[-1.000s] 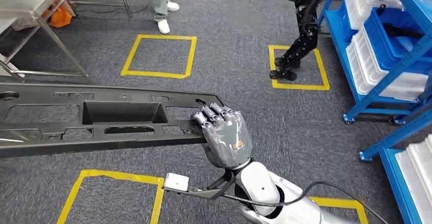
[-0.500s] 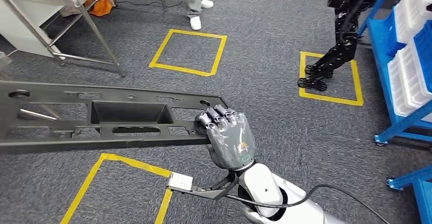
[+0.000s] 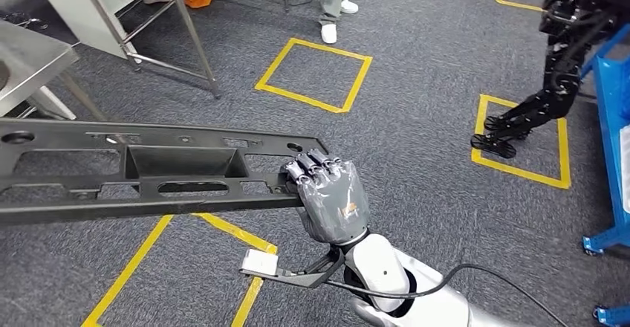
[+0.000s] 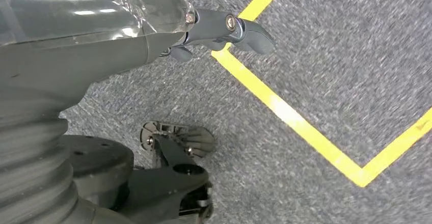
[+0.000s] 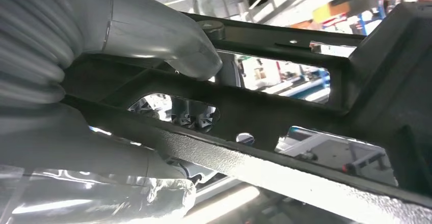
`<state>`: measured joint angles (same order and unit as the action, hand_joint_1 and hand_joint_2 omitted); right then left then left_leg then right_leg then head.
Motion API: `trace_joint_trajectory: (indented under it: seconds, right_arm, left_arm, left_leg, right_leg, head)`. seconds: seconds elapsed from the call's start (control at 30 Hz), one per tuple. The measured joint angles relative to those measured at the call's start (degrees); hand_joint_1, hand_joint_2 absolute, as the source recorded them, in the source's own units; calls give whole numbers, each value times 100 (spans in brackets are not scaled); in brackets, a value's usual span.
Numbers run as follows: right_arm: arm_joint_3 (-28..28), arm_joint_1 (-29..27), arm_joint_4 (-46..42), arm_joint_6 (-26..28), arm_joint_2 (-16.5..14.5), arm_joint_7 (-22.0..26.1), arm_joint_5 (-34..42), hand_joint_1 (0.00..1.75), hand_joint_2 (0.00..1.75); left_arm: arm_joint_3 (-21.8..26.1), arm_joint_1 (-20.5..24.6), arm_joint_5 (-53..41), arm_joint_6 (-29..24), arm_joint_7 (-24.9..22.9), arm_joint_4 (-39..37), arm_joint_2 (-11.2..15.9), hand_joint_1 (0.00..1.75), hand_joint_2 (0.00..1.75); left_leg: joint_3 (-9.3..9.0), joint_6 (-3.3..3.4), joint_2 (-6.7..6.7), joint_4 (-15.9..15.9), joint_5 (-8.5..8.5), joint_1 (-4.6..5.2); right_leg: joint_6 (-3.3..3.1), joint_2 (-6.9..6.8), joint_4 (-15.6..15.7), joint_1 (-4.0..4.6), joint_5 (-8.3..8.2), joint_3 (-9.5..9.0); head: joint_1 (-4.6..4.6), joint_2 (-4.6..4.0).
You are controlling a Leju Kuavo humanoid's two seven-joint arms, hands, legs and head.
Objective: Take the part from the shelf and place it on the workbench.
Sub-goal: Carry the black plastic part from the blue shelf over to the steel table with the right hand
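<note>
Right robot hand (image 3: 330, 201): I see it gripping the near right end of the part, fingers curled over the edge.
Part (image 3: 148, 171): long black panel, held level above the floor, stretching left from that hand.
Left robot hand (image 4: 76, 35): open and empty.

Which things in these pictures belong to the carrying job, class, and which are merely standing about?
Belonging to the job:
- long black part
- right hand, gripping the part's end
- steel workbench, ahead on the left

Standing about:
- yellow floor squares
- black robot
- person's legs
- blue shelf frame
</note>
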<state>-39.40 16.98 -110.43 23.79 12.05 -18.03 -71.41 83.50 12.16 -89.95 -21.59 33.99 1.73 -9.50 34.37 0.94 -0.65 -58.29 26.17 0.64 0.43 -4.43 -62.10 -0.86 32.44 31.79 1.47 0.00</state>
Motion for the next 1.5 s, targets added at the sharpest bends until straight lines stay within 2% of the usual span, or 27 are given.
trace_joint_trajectory:
  seconds: [0.03, 0.1, 0.13, 0.17, 0.23, 0.3, 0.37, 0.43, 0.47, 0.53, 0.6, 0.67, 0.7, 0.8, 0.87, 0.93, 1.0, 1.03, 1.1, 1.17, 1.23, 1.27, 1.3, 1.33, 1.4, 1.47, 1.5]
  right_arm:
    - [2, 10, 2, 1, 1, 0, 3, 175, 175]
    - [3, 13, 9, 2, 1, -3, 8, 175, 175]
    - [3, 6, 14, 2, 2, -4, 10, 175, 175]
    - [2, 1, 18, 1, 3, -5, 12, 175, 175]
    - [2, 1, 24, 0, 5, -5, 12, 175, 175]
    - [2, 5, 27, 0, 5, -5, 12, 175, 175]
    - [3, 4, 32, -1, 4, -5, 15, 175, 175]
    - [3, 6, 34, -2, 5, -5, 18, 175, 175]
    - [2, 14, 34, -3, 4, -4, 19, 175, 175]
    - [1, 31, 34, -4, -1, -4, 22, 175, 175]
    - [1, 36, 34, -7, -2, -4, 24, 175, 175]
    - [1, 33, 34, -9, -2, -3, 25, 175, 175]
    - [1, 32, 34, -9, -2, -2, 25, 175, 175]
    - [1, 34, 34, -9, -1, -1, 25, 175, 175]
    - [1, 34, 34, -9, -2, -1, 25, 175, 175]
    - [1, 38, 34, -10, -3, -1, 25, 175, 175]
    - [0, 47, 34, -12, -3, -1, 25, 175, 175]
    - [-1, 54, 35, -15, -2, -1, 25, 175, 175]
    - [-1, 75, 37, -18, -2, 0, 27, 175, 175]
    - [1, 78, 39, -19, -1, 2, 42, 175, 175]
    - [-1, 67, 40, -20, 2, 3, 58, 175, 175]
    - [-2, 64, 40, -22, 4, 3, 62, 175, 175]
    - [-2, 65, 40, -23, 5, 4, 64, 175, 175]
    - [-3, 68, 40, -24, 6, 4, 66, 175, 175]
    - [-3, 75, 43, -26, 7, 4, 72, 175, 175]
    - [-3, 76, 44, -28, 11, 5, 79, 175, 175]
    - [-3, 77, 43, -30, 13, 6, 80, 175, 175]
  left_arm:
    - [0, 4, -1, 0, 5, 0, -1, 0, 175]
    - [-1, 13, -1, 0, 13, -1, -3, 0, 175]
    - [-1, 10, 0, 0, 14, -2, -4, 0, 175]
    - [-1, 6, 0, 0, 15, -2, -5, 0, 175]
    - [1, 2, -1, 0, 15, -2, -5, 0, 175]
    - [2, 8, -1, 0, 19, -2, -5, 0, 175]
    - [2, 12, -1, 1, 25, -2, -5, 0, 175]
    - [2, 0, -1, 2, 28, -2, -4, 0, 175]
    - [2, -7, -1, 2, 31, -3, -3, 0, 175]
    - [2, -8, -1, 16, 47, -4, 1, 0, 175]
    - [2, -7, -1, 42, 67, -4, 2, 0, 175]
    - [2, -18, -1, 54, 78, -4, 2, 0, 175]
    - [1, -26, -1, 55, 82, -4, 2, 0, 175]
    - [0, -32, -1, 57, 94, -4, 2, 0, 175]
    - [0, -32, -1, 57, 98, -4, 2, 0, 175]
    - [0, -28, -1, 59, 111, -4, 2, 0, 175]
    - [0, -25, 0, 76, 129, -4, 9, 0, 175]
    - [-1, -25, 1, 92, 136, -3, 14, 0, 175]
    - [-2, -15, 2, 128, 142, -3, 21, 0, 175]
    - [-3, 5, 1, 154, 142, -3, 23, 0, 175]
    - [-3, 10, -1, 167, 138, -4, 23, 0, 175]
    - [-3, 8, 0, 172, 135, -4, 23, 0, 175]
    - [-3, 7, 1, 173, 133, -4, 23, 0, 175]
    - [-3, 8, 1, 176, 132, -4, 23, 0, 175]
    - [-3, 14, 2, 188, 129, -4, 24, 0, 175]
    - [-3, 12, 2, 203, 124, -4, 25, 0, 175]
    - [-3, 5, 2, 208, 121, -4, 26, 0, 175]
  left_leg:
    - [-40, 25, 46, 45, -17, -22]
    - [-54, 60, 152, 52, -16, -18]
    - [-53, 66, 218, 45, -8, -16]
    - [-53, 68, 290, 33, 0, -17]
    - [-55, 42, 443, -14, 31, -29]
    - [-17, -14, 579, -111, 85, -42]
    - [48, -75, 687, -178, 110, -52]
    - [82, -126, 786, -187, 104, -68]
    - [94, -153, 734, -227, 131, -63]
    - [233, -214, 471, -565, 320, -47]
    - [574, -261, 196, -1253, 623, -55]
    - [844, -270, 122, -1724, 724, -73]
    - [837, -258, 108, -1672, 624, -75]
    - [556, -209, 75, -1071, 227, -62]
    - [499, -199, 61, -954, 167, -58]
    - [322, -155, -101, -589, 52, -27]
    - [151, -66, -198, -190, -25, 43]
    - [104, -28, -177, -96, -18, 52]
    - [20, 41, -43, 42, -64, 21]
    - [-19, 83, 64, 85, -78, -5]
    - [-23, 97, 196, 72, -65, -9]
    - [-26, 96, 270, 57, -55, -11]
    - [-29, 86, 351, 32, -39, -16]
    - [-30, 67, 433, -8, -13, -25]
    - [10, 6, 581, -114, 50, -33]
    - [75, -62, 691, -173, 74, -46]
    - [95, -91, 744, -178, 70, -57]
  right_leg:
    - [10, 146, -229, -3, 130, 98]
    - [16, 369, -943, -2, 431, 480]
    - [22, 403, -1219, -3, 491, 651]
    - [27, 418, -1328, -6, 444, 748]
    - [35, 467, -872, -23, 29, 617]
    - [42, 686, -203, -60, -297, 360]
    - [22, 841, 39, -63, -330, 277]
    - [-37, 760, 62, -51, -332, 274]
    - [-67, 696, 80, -54, -335, 255]
    - [-116, 547, 121, -67, -337, 205]
    - [-145, 394, 129, -41, -315, 168]
    - [-160, 242, 126, -20, -281, 145]
    - [-160, 170, 127, -13, -262, 126]
    - [-151, 51, 129, -2, -218, 69]
    - [-150, 38, 129, -1, -212, 60]
    - [-138, -6, 139, 4, -190, 27]
    - [-67, -138, 188, 15, -151, -52]
    - [-33, -144, 198, 15, -115, -97]
    - [10, 49, -44, 6, 61, -44]
    - [28, 320, -724, -13, 361, 297]
    - [60, 402, -1279, -18, 485, 650]
    - [72, 413, -1299, -21, 395, 715]
    - [81, 432, -1097, -29, 194, 674]
    - [89, 482, -730, -44, -59, 554]
    - [98, 701, -105, -82, -348, 325]
    - [68, 821, 65, -78, -343, 266]
    - [33, 781, 82, -65, -347, 262]
  head:
    - [8, 0]
    - [36, 0]
    - [50, 0]
    - [57, 0]
    - [62, 0]
    - [71, 0]
    - [72, 0]
    - [67, 0]
    - [56, 0]
    - [12, 0]
    - [-26, 0]
    - [-28, 0]
    - [-29, 0]
    - [-31, 0]
    - [-32, 0]
    - [-28, 0]
    - [-25, 0]
    - [-21, 0]
    - [-20, 0]
    - [-6, 0]
    - [13, 0]
    - [19, 0]
    - [22, 0]
    - [27, 0]
    - [37, 0]
    - [38, 0]
    - [38, 0]
